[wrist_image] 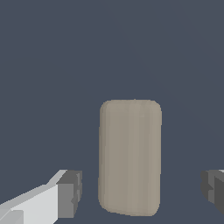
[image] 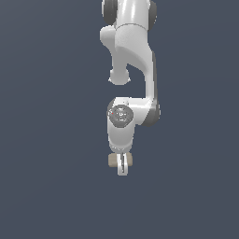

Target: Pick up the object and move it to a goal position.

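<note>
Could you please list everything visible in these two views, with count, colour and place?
block: one, tan, lying on the floor between the end effector's fingers, with a gap on each side in the wrist view
floor: one, dark blue-grey, filling the background of both views
arm: one, white with dark grey joints, reaching down the middle of the exterior view
end effector: one, white with grey pads, open, lowered around the block

Plain dark slate-blue backdrop (image: 46, 140), uniform, flat even light.
</note>
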Action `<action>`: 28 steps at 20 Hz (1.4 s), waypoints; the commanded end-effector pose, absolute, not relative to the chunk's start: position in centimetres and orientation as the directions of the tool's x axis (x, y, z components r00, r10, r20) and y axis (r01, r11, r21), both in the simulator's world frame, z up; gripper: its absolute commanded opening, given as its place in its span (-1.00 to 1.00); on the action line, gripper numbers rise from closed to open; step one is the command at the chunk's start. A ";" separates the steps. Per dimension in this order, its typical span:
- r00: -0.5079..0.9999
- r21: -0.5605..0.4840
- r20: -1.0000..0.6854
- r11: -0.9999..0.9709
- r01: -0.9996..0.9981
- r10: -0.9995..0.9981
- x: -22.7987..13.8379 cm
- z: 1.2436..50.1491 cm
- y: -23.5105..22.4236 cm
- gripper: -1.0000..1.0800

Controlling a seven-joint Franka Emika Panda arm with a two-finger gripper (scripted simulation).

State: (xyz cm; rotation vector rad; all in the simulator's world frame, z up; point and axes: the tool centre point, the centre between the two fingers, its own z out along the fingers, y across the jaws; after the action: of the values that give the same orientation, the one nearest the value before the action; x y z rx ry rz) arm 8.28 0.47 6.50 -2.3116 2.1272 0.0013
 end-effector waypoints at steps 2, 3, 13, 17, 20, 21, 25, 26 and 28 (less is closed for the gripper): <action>0.066 0.000 0.000 -0.066 -0.998 -0.998 8.4 6.4 0.5 0.92; 0.066 0.000 0.000 -0.066 -0.998 -0.998 8.4 6.4 0.5 0.92; 0.067 0.000 0.000 -0.067 -0.998 -0.998 8.3 3.4 0.4 0.92; 0.065 0.000 0.000 -0.065 -0.998 -0.998 8.2 1.7 0.4 0.92; 0.065 0.000 0.000 -0.065 -0.998 -0.998 8.3 1.3 0.5 0.92; 0.065 0.000 0.000 -0.065 -0.998 -0.998 8.3 1.3 0.4 0.92; 0.065 0.000 0.000 -0.065 -0.998 -0.998 8.4 1.4 0.4 -1.00; 0.065 0.000 0.000 -0.065 -0.998 -0.998 8.4 1.4 0.4 -1.00; 0.065 0.000 0.000 -0.065 -0.998 -0.998 8.4 1.4 0.4 -1.00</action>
State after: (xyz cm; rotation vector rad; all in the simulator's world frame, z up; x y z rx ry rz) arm 8.34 0.44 1.35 -2.2926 2.1481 0.0010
